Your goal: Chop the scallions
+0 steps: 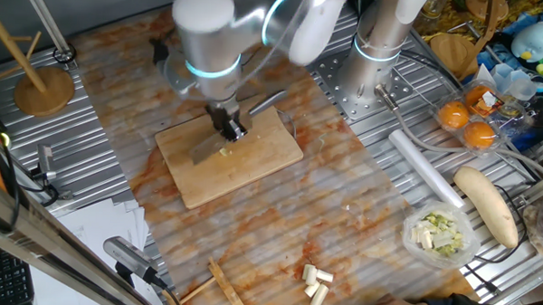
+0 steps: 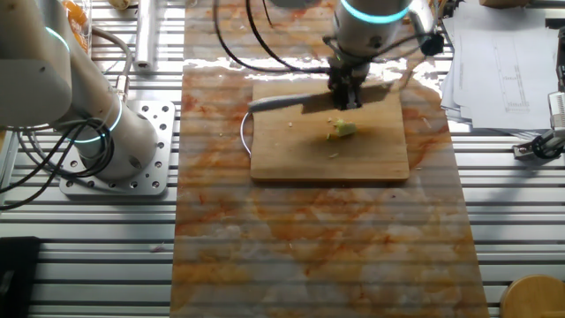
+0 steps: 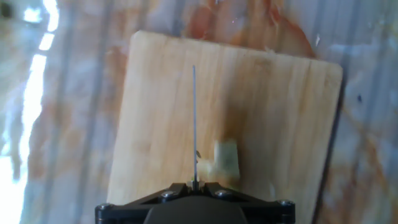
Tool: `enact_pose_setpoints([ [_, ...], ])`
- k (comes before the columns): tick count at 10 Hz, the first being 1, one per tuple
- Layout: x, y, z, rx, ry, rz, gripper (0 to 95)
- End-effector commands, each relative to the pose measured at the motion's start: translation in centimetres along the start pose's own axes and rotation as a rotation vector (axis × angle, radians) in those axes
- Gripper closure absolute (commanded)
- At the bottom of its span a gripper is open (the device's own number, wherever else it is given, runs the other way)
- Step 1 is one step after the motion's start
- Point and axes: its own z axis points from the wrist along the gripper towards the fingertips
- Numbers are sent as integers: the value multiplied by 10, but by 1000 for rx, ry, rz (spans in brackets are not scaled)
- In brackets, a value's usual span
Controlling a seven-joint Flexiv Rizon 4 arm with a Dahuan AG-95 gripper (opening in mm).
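Note:
A short pale cream-green scallion stub (image 2: 342, 130) lies near the middle of the wooden cutting board (image 2: 371, 159). In the hand view the scallion (image 3: 227, 157) sits just right of the knife blade (image 3: 194, 118), which shows edge-on as a thin line. My gripper (image 3: 194, 185) is shut on the knife, its fingers pressed against the blade's back. From the side, the gripper (image 1: 229, 126) hangs over the board (image 1: 253, 170), with the knife (image 1: 204, 148) slanting down to the left and the scallion (image 1: 224, 152) right below it. The knife (image 2: 287, 103) is held raised over the board.
A bowl of chopped pieces (image 1: 441, 233) and loose white chunks (image 1: 317, 283) sit at the front right. A long cream root vegetable (image 1: 487, 205), a white roll (image 1: 425, 167) and oranges (image 1: 467, 123) lie to the right. My own base (image 2: 115, 141) stands beside the mat.

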Motion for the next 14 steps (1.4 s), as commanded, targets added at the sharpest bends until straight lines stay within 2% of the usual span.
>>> enact_pose_setpoints([
  [1,-7,0,10,7,9,-115,950],
  [2,-9,-5,21,8,4,-165,950],
  [4,-12,-10,28,11,0,-257,950],
  [7,-17,-11,25,12,24,-470,950],
  [11,-10,-15,18,9,9,-715,950],
  [12,-7,-18,16,18,0,-758,950],
  [13,-6,-19,15,33,-13,-846,950],
  [14,-6,-19,15,42,-11,-932,950],
])
